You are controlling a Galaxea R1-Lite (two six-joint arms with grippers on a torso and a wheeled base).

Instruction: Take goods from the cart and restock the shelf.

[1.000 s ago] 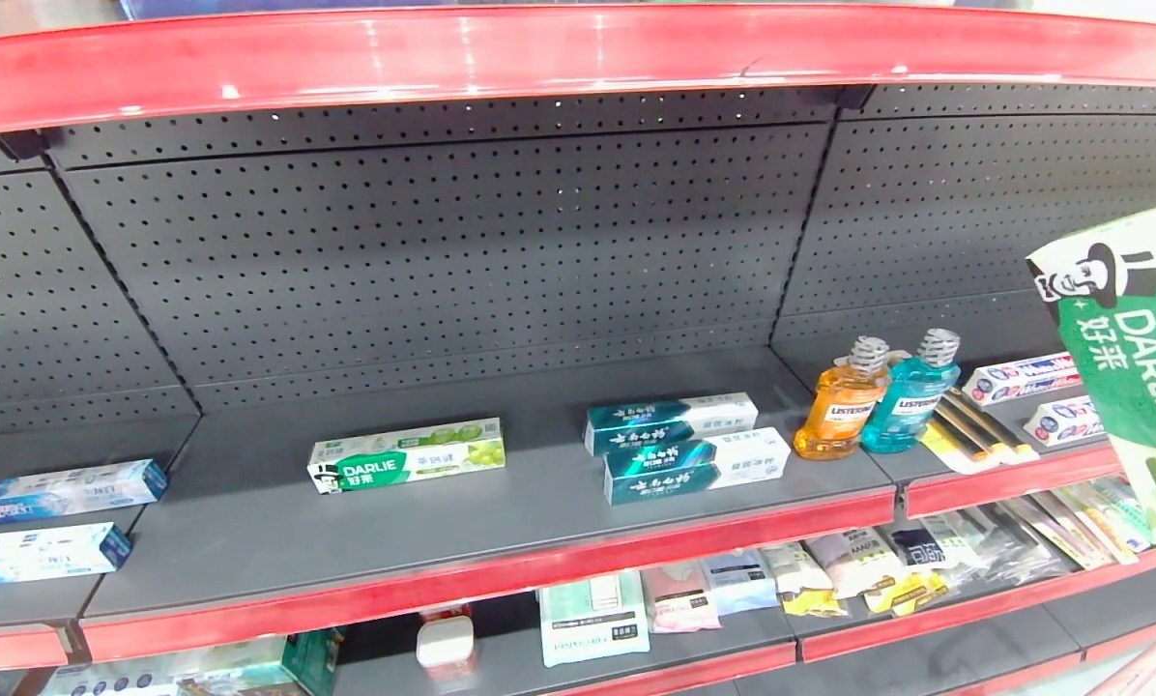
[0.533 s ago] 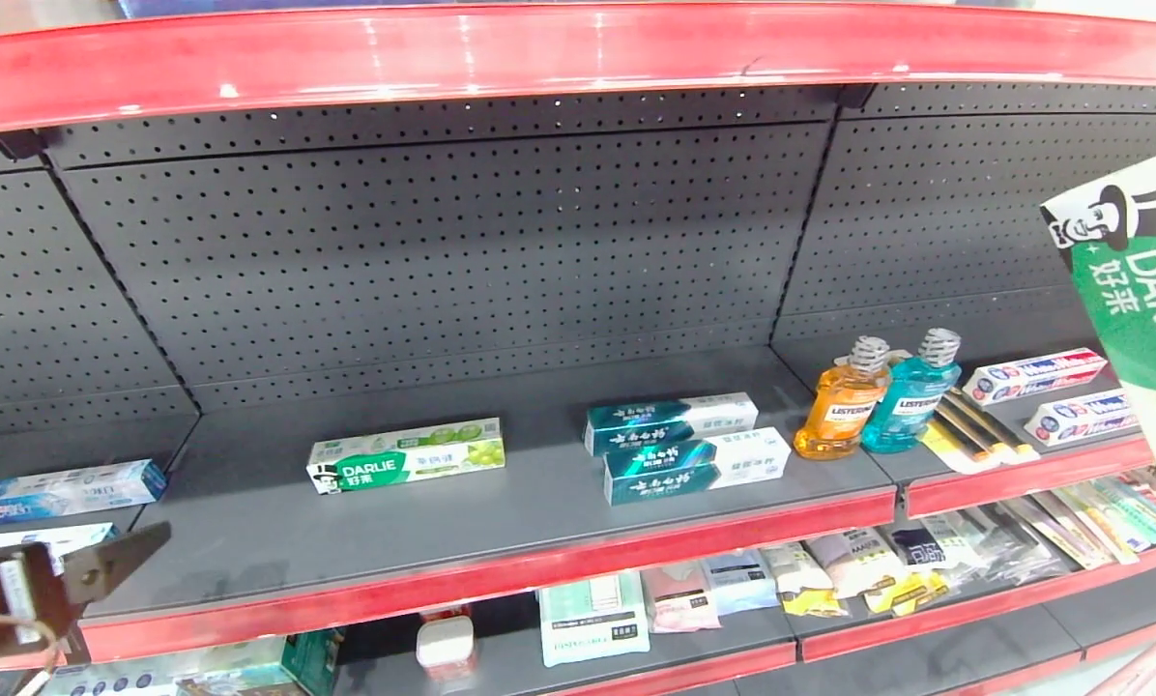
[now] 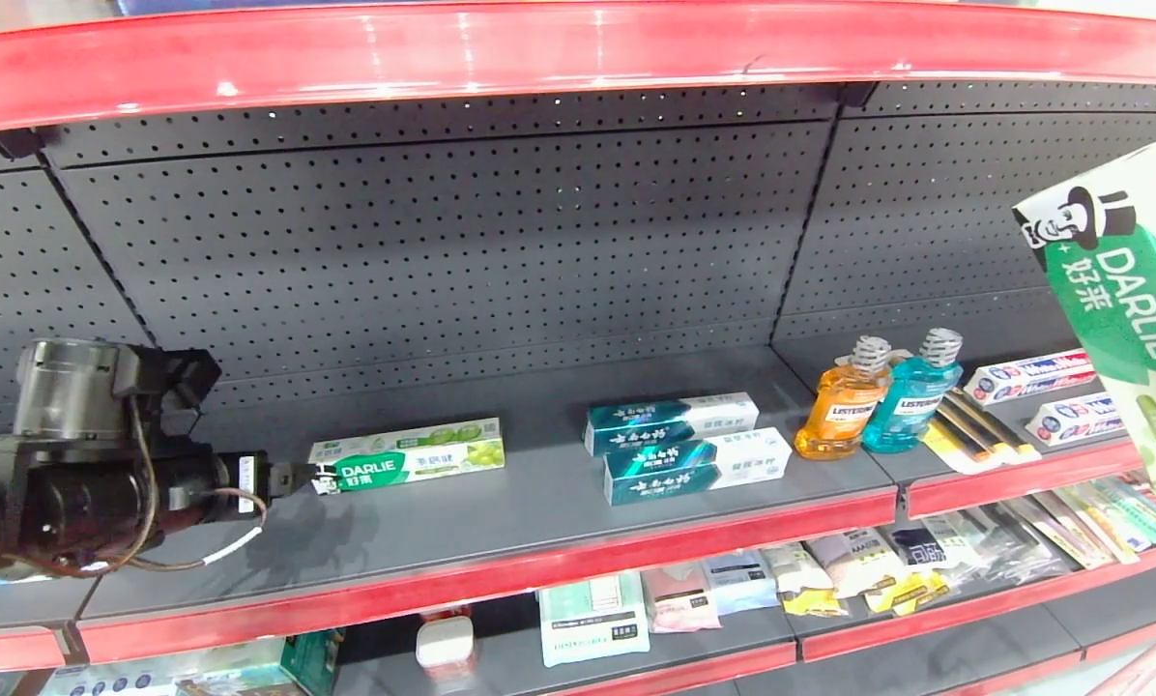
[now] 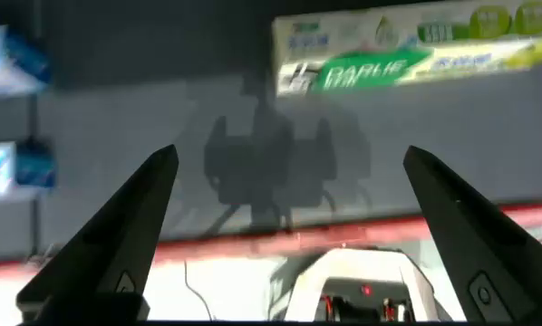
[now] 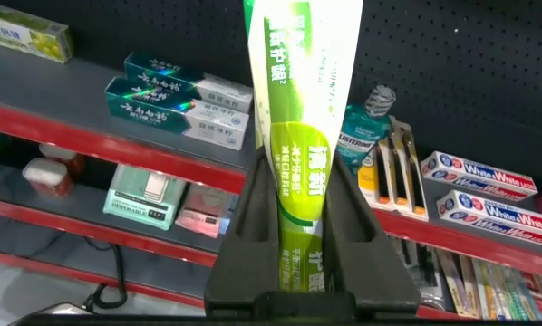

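the long dark grey metal shelf (image 3: 501,522) has a shiny red strip (image 3: 501,572) along its front edge, and another red strip runs across above it. the back wall (image 3: 443,242) is dark metal full of little round holes.

a wide stretch of flat grey board shows between a green and white cardboard toothpaste box lying flat (image 3: 407,454) and two teal toothpaste boxes (image 3: 696,465) that lie one behind the other. more grey board shows in front of the lying green box, up to the red edge. right of the teal boxes stand an orange see-through mouthwash bottle (image 3: 841,406) and a blue one (image 3: 911,401), touching side by side. red and white boxes (image 3: 1023,377) lie past them.

the left hand (image 4: 289,158) is over the shelf with its two black pointy fingers wide apart, near the left end of the lying green box.

the right hand (image 5: 300,181) is clamped on the lower part of a long green and white toothpaste box (image 3: 1124,309). this box is up in the air, standing on end and tipped a little, in front of the right side of the shelf. it has smooth flat sides and sharp corners.
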